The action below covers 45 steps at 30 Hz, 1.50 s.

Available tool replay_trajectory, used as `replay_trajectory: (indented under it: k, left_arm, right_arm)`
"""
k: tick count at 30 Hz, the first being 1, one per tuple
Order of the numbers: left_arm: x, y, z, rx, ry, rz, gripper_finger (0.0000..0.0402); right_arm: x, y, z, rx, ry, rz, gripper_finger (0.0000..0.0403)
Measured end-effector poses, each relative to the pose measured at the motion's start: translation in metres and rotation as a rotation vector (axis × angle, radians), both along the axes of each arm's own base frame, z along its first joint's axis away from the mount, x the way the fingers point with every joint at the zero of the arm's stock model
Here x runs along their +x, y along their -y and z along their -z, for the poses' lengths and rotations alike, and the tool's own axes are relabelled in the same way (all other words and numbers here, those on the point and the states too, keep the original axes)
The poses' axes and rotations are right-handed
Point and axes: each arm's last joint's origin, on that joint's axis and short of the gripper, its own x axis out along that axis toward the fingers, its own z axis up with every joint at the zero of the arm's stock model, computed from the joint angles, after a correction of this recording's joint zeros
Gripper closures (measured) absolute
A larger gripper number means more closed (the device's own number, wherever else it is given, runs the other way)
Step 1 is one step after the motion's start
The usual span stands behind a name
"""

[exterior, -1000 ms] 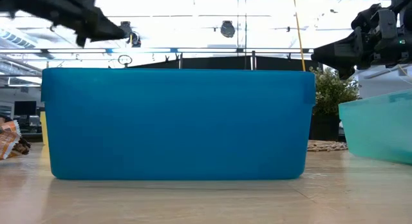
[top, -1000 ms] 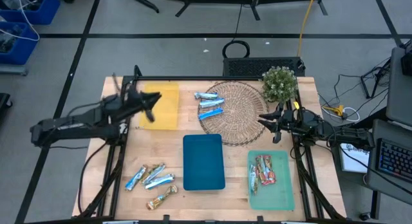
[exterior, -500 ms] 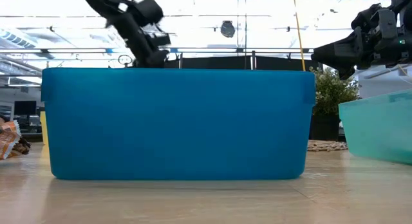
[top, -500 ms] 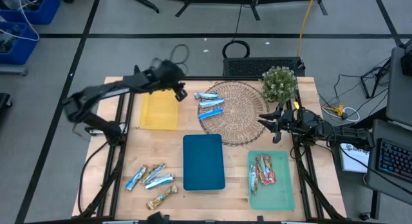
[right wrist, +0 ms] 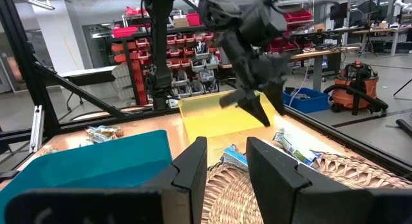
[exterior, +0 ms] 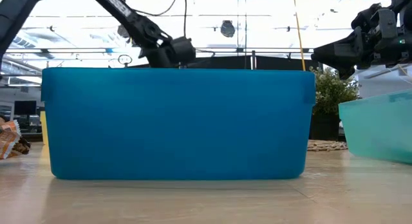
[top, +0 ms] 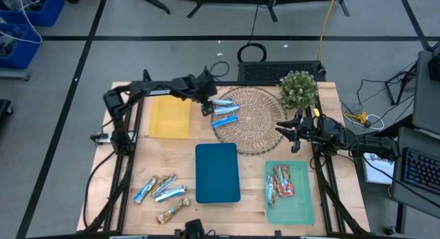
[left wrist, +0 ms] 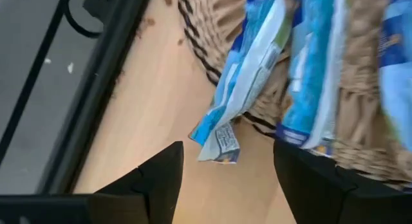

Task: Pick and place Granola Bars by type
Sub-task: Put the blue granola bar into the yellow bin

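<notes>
Here we see the left pincer (top: 208, 106) spread wide and holding nothing, hanging at the edge of the round wicker mat (top: 258, 126) just beside the blue bars (top: 224, 112) that lie on it. In its wrist view both dark fingers (left wrist: 158, 179) stand apart with bare wood between them, and the crimped end of the nearest blue bar (left wrist: 248, 82) pokes over the mat's rim just ahead of the gap; it touches neither finger. We can make out small print on that crimped end, but we cannot read it.

The right pincer (top: 289, 131) waits over the far side of the mat, near the small potted plant (top: 298, 89), fingers (right wrist: 193, 161) a little apart and pinching nothing.

The rest of the bars are well apart from both arms: a loose cluster of blue, silver and tan ones (top: 161, 192) on the surface's near left corner, and red ones (top: 282, 182) inside the green tray (top: 304, 208). The blue tray (top: 217, 172) and the yellow tray (top: 170, 115) hold nothing.
</notes>
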Motion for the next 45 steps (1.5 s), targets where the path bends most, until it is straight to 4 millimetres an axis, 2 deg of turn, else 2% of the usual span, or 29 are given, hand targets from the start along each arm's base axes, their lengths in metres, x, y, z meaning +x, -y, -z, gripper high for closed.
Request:
replay_trajectory:
  k: [5, 10, 24, 29, 36, 45]
  left_arm:
    - [0.006, -0.006, 0.022, 0.013, -0.038, 0.008, 0.0163]
    - [0.007, -0.012, 0.034, 0.046, -0.068, -0.02, 0.0165]
    - [0.01, -0.014, 0.032, 0.059, -0.024, -0.001, 0.0173]
    - [0.009, -0.014, 0.032, 0.049, -0.021, 0.006, 0.0228]
    - [0.009, -0.013, 0.033, 0.01, -0.008, -0.002, 0.0377]
    - [0.01, -0.007, 0.034, -0.002, -0.038, -0.024, 0.0398]
  right_arm:
    - [0.0, 0.0, 0.0, 0.0, 0.0, 0.0, 0.0303]
    - [0.0, 0.0, 0.0, 0.0, 0.0, 0.0, 0.0303]
    - [0.0, 0.0, 0.0, 0.0, 0.0, 0.0, 0.0303]
    - [0.0, 0.0, 0.0, 0.0, 0.0, 0.0, 0.0303]
    - [0.0, 0.0, 0.0, 0.0, 0.0, 0.0, 0.0303]
    - [0.0, 0.0, 0.0, 0.0, 0.0, 0.0, 0.0303]
